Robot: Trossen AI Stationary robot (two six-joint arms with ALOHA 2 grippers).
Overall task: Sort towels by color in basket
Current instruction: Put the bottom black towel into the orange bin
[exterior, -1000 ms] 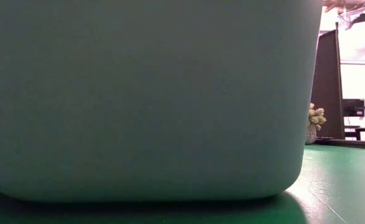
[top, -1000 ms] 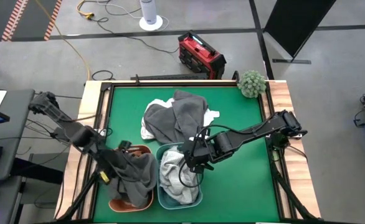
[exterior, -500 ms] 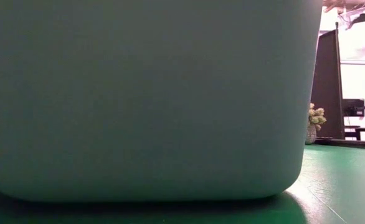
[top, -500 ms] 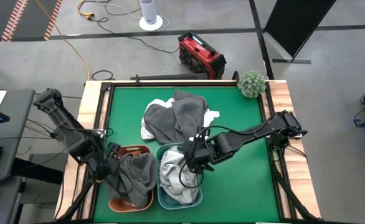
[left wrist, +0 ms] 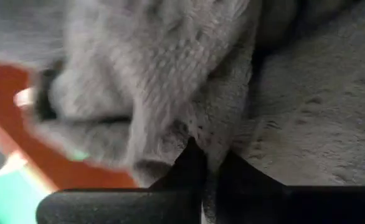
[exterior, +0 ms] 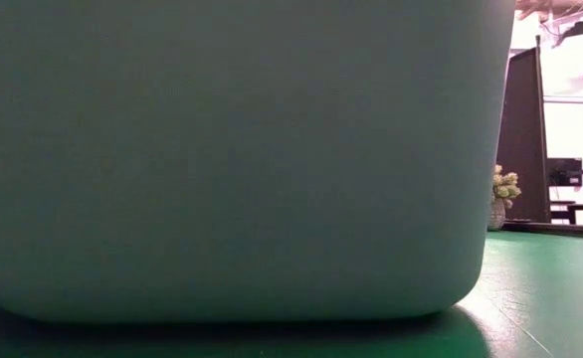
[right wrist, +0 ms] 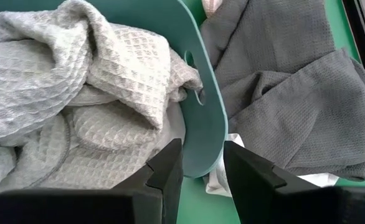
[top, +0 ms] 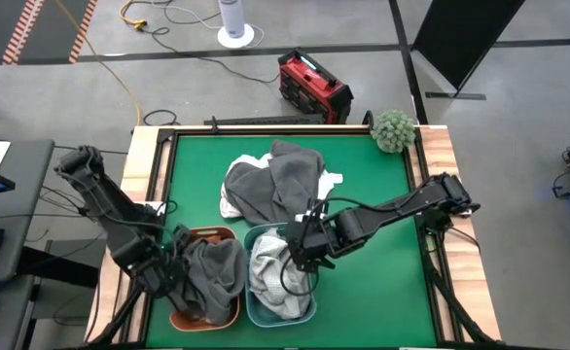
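Left end effector (left wrist: 204,168) pinching nubby grey towel (left wrist: 170,81)

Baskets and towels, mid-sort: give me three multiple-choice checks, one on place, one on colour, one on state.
1. Where is the unsorted towel pile?
A. On the green mat behind the baskets
B. In the teal basket
C. On the floor

2. What colour are the towels in the teal basket?
A. Rust-orange
B. Light grey
C. Black

3. How does the right tool stand?
A. Shut on a towel
B. Out of view
C. Fingers apart, straddling the teal basket's rim

Answers: 1 A, the high view shows the pile on the mat beyond both baskets. 2 B, pale waffle-weave towels fill it. 3 C, the right wrist view shows one finger on each side of the rim.
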